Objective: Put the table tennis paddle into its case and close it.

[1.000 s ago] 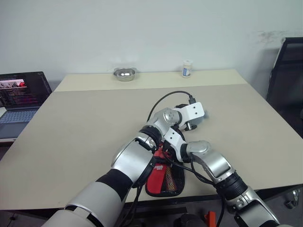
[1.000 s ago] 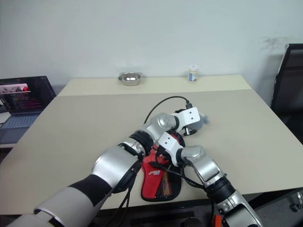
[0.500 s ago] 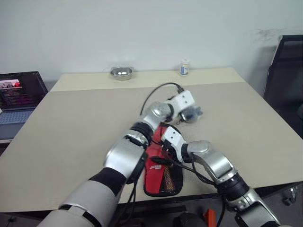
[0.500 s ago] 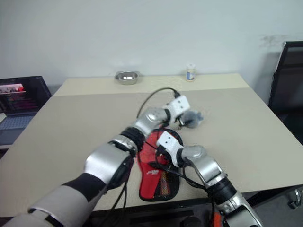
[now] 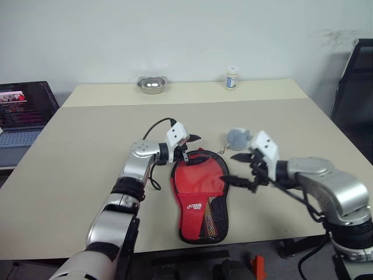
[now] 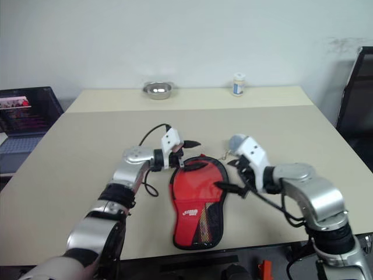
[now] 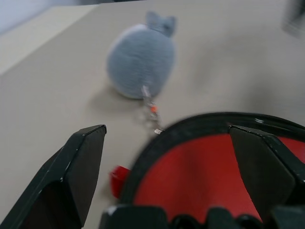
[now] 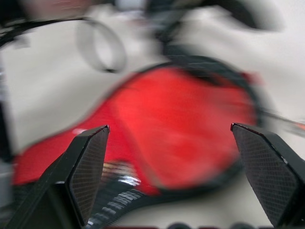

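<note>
Grippers, left [image 5: 191,147] and right [image 5: 238,169], gape empty beside one case [image 5: 200,195].

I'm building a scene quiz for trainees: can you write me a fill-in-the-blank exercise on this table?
1. The case lies flat with its ____ face up.
2. The grey fluffy charm joins the case by a small ____.
3. The left gripper and the right gripper both stand ____.
4. At the table's far edge sit a white bottle and a metal ____.

Missing words: red; chain; open; bowl
</note>
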`<state>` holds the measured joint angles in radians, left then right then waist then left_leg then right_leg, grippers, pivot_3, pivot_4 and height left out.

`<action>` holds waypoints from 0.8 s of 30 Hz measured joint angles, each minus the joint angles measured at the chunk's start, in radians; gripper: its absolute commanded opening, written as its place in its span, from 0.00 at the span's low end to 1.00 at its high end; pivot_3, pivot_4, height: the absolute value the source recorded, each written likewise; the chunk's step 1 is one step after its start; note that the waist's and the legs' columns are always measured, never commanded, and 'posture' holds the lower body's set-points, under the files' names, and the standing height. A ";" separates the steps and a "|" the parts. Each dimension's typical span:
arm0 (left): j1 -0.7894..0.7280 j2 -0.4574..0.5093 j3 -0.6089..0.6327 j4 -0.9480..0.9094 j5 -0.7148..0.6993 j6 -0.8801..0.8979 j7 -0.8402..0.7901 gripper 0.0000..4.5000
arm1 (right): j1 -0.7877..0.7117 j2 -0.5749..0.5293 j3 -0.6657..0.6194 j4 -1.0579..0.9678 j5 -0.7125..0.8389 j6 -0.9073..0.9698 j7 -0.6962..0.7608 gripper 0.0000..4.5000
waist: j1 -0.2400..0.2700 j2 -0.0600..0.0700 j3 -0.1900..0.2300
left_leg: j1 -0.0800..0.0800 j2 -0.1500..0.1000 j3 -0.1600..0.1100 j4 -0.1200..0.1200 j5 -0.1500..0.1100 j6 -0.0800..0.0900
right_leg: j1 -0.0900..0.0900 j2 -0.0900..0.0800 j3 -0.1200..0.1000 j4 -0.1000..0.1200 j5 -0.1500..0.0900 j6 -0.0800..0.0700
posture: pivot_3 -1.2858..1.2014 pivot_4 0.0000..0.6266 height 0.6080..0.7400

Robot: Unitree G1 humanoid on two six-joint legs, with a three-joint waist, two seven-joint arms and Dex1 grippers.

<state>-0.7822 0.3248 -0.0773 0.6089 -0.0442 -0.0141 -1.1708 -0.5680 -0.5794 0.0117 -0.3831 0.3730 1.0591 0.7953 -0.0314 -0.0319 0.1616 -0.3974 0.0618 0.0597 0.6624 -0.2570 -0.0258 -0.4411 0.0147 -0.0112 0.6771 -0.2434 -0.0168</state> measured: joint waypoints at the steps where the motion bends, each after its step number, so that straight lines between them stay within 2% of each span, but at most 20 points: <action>1: 0.027 -0.001 -0.017 -0.040 -0.001 0.017 -0.004 0.99 | -0.031 0.004 -0.004 0.065 -0.010 -0.029 -0.019 1.00 | -0.001 0.000 0.000 | 0.001 0.000 0.000 0.000 0.000 0.000 | 0.000 0.000 0.000 0.001 0.000 0.000 | 0.52 0.24 1.00; 6: 0.112 -0.011 -0.115 -0.084 0.025 0.028 -0.013 0.99 | -0.180 0.051 0.002 0.362 -0.074 -0.194 -0.070 1.00 | -0.003 0.000 0.000 | 0.002 0.000 0.000 0.000 0.001 0.002 | 0.000 0.001 0.001 0.003 0.000 0.000 | 0.52 0.24 1.00; 11: 0.109 -0.025 -0.139 -0.059 0.031 -0.022 0.024 0.99 | -0.352 0.144 0.012 0.774 -0.154 -0.430 -0.125 1.00 | 0.000 0.000 0.000 | 0.002 0.000 0.001 0.000 0.001 0.002 | 0.001 0.001 0.001 0.003 0.000 0.000 | 0.52 0.24 1.00; 16: 0.102 -0.033 -0.152 -0.041 0.030 -0.052 0.040 0.99 | -0.436 0.204 0.023 1.121 -0.217 -0.610 -0.143 1.00 | 0.000 0.000 0.000 | 0.002 0.000 0.001 0.000 0.001 0.002 | 0.001 0.000 0.002 0.002 0.000 0.000 | 0.52 0.24 1.00; 19: 0.102 -0.033 -0.153 -0.034 0.028 -0.059 0.048 0.99 | -0.452 0.228 0.030 1.277 -0.257 -0.692 -0.155 1.00 | 0.000 0.000 0.000 | 0.002 0.000 0.002 0.000 0.001 0.002 | 0.001 0.000 0.002 0.002 0.001 0.000 | 0.52 0.24 1.00; 23: 0.103 -0.031 -0.152 -0.026 0.027 -0.063 0.053 0.99 | -0.482 0.235 0.028 1.382 -0.281 -0.736 -0.174 1.00 | 0.000 0.000 0.000 | 0.004 0.000 0.002 0.000 0.001 0.002 | 0.002 0.000 0.002 0.003 0.001 0.000 | 0.52 0.24 1.00; 24: 0.104 -0.031 -0.152 -0.025 0.027 -0.065 0.057 1.00 | -0.491 0.239 0.026 1.403 -0.283 -0.746 -0.181 0.96 | 0.000 0.001 0.000 | 0.005 0.000 0.001 0.000 0.001 0.002 | 0.003 0.000 0.002 0.003 0.001 0.000 | 0.52 0.24 1.00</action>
<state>-0.6785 0.2938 -0.2293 0.5843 -0.0172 -0.0791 -1.1138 -1.0594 -0.3405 0.0378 1.0197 0.0902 0.3126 0.6138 -0.0318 -0.0312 0.1614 -0.3928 0.0623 0.0611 0.6624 -0.2559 -0.0237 -0.4385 0.0144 -0.0091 0.6802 -0.2428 -0.0171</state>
